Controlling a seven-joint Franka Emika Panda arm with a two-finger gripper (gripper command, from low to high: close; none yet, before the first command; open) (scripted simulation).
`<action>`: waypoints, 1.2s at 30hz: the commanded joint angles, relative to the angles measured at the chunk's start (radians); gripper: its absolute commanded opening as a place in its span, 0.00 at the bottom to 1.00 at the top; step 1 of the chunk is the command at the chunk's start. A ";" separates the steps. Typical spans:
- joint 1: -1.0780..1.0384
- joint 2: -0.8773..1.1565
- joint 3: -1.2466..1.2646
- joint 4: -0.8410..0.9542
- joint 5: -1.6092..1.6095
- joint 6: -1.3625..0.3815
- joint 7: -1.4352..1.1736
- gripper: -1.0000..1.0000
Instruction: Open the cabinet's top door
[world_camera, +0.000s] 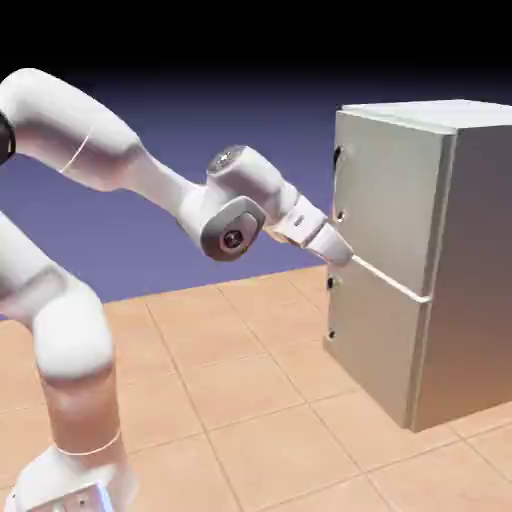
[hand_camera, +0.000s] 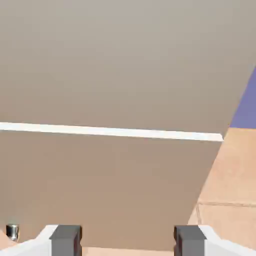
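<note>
Claw (hand_camera: 128, 240) nearest the camera, fingertips spread apart, nothing clamped between them. Just ahead of the claw, the seam (hand_camera: 110, 131) is seen between the two front panels, with the lower door (world_camera: 375, 330) below it. Top door (world_camera: 390, 190) is placed above the seam, upward and onward from the claw; its dark handle (world_camera: 338, 165) is set above the claw, near the panel's edge, ungripped. Farther out, the side of the cabinet (world_camera: 475, 210) is seen, tiled floor (world_camera: 250, 420) below. Progress: claw brought close to the front, but top door looks shut, so no opening judged done. Left to do: claw to be raised to the handle, handle to be hooked or gripped, door to be swung out.
</note>
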 joint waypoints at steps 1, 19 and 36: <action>-0.018 -0.013 0.022 0.009 0.044 -0.002 -0.022 0.50; -0.346 -0.253 0.421 0.166 0.827 -0.032 -0.411 0.50; -0.656 -0.480 0.797 0.315 1.566 -0.060 -0.778 0.50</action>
